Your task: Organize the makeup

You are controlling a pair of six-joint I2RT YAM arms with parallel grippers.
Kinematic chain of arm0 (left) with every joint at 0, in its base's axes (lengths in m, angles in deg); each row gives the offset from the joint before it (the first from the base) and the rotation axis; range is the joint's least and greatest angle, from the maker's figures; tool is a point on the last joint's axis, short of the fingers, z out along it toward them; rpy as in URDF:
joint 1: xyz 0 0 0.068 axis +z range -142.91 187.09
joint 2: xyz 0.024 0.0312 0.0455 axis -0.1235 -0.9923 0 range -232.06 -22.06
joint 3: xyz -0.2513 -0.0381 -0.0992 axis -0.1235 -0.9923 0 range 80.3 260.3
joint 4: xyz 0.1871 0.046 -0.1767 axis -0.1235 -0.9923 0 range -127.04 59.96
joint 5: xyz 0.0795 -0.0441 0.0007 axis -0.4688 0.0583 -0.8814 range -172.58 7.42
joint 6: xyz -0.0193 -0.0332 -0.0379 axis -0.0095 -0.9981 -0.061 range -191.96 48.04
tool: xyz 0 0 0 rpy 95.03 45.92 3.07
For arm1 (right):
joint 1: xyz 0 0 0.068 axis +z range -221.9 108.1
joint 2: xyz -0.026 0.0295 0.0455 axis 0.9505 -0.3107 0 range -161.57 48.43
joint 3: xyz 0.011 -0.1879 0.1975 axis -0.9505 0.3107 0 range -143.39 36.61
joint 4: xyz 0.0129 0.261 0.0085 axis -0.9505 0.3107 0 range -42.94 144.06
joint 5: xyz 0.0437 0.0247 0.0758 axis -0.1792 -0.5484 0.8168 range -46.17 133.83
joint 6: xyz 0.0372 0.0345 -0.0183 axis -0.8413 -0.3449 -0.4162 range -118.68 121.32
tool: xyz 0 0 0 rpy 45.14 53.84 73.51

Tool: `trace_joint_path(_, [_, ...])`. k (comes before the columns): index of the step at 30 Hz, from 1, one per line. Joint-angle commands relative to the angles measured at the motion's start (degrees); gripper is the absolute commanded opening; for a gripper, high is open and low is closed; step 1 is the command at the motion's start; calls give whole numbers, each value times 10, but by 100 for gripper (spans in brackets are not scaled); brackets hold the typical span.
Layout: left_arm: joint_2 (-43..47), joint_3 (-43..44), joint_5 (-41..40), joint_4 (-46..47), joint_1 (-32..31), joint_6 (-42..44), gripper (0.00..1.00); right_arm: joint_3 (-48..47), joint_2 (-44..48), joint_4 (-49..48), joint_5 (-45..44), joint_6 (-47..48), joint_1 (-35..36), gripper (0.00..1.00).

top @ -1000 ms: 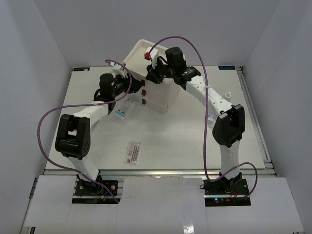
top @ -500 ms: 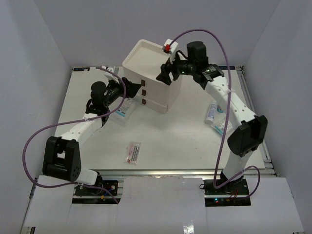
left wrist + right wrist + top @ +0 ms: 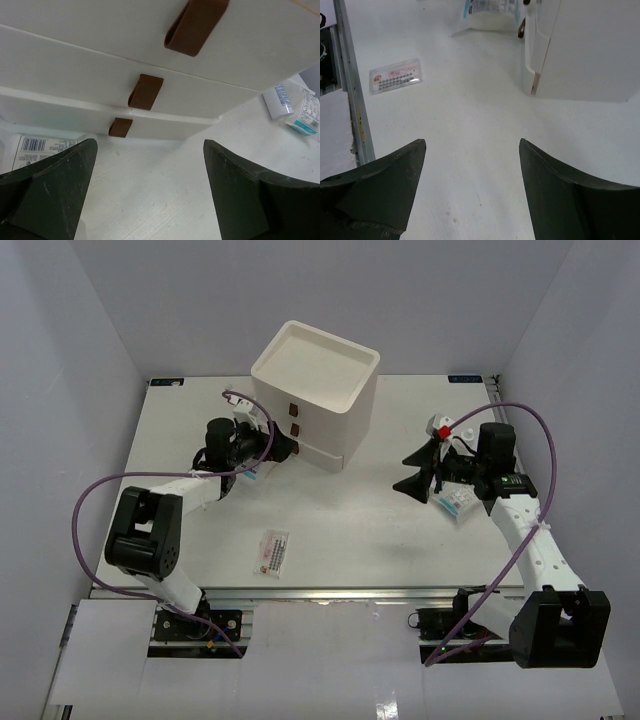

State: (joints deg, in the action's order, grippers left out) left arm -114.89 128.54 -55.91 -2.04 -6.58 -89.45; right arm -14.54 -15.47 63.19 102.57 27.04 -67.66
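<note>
My left gripper (image 3: 280,448) (image 3: 150,145) is open and empty, low over the table, facing the brown drawer pulls (image 3: 146,91) of the cream box (image 3: 315,390). A blue-print sachet (image 3: 250,473) (image 3: 40,147) lies beside its left finger. A pink-red sachet (image 3: 271,552) (image 3: 396,76) lies near the front edge. My right gripper (image 3: 405,473) (image 3: 472,142) hangs open and empty over bare table, right of the box. Behind it lie another blue-print sachet (image 3: 455,503) (image 3: 305,115) and a white-blue tube (image 3: 277,100).
The cream box (image 3: 585,50) stands at the back centre with its tray top bare; its lowest drawer (image 3: 120,126) juts out a little. A metal rail (image 3: 350,90) runs along the table's front edge. White walls close in the table on three sides.
The right arm has swung from the box's top down to the right side of the table, and its jaws have opened. The left jaws have opened wider in front of the drawers.
</note>
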Motion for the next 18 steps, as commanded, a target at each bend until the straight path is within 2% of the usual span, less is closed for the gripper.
trace_joint_path(1, [-49,63,-21,22,-15,22,97,34,35,-89,108,-32,-61,82])
trace_joint_path(8, [-102,124,-74,3,-42,36,88,52,38,-100,120,-38,-75,81])
trace_joint_path(14, [-108,140,-102,-12,-44,31,58,55,34,-101,126,-40,-84,81])
trace_joint_path(18, [-97,137,-109,-20,-44,24,48,57,31,-100,126,-41,-86,81])
